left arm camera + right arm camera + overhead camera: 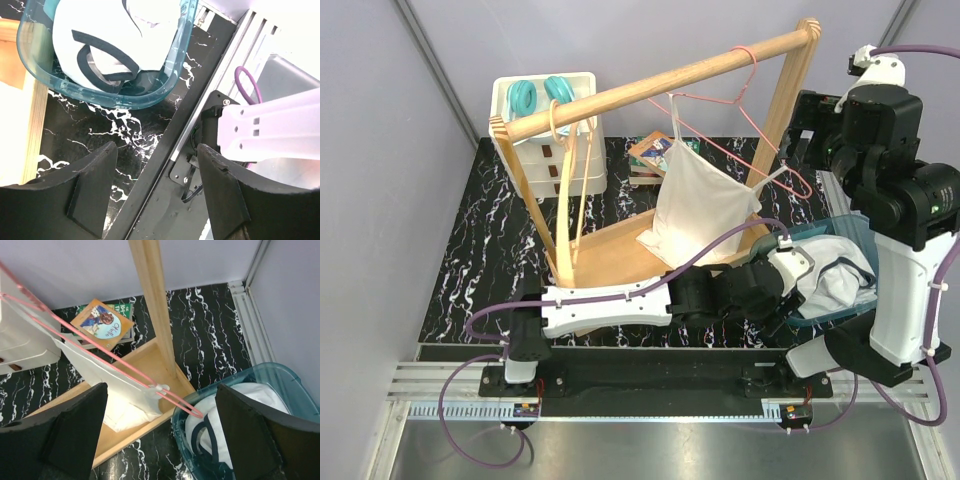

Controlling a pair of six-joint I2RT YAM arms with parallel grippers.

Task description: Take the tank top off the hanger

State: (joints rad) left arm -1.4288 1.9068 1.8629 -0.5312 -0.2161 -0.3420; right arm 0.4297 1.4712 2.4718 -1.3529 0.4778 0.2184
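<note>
A white tank top (698,205) hangs on a pink wire hanger (740,100) from the wooden rail (660,85). One strap hangs on the hanger's left side; the right strap still hangs near the hanger's right tip (162,388). The tank top also shows in the right wrist view (107,385). My right gripper (160,440) is open and empty, raised above the hanger's right end. My left gripper (157,187) is open and empty, low over the table's near edge beside the blue bin (115,95).
A clear blue bin (840,275) holds white clothes with dark trim (235,425). The wooden rack's base board (610,250) and right post (152,305) stand mid-table. White drawers (555,150) and books (102,322) sit at the back.
</note>
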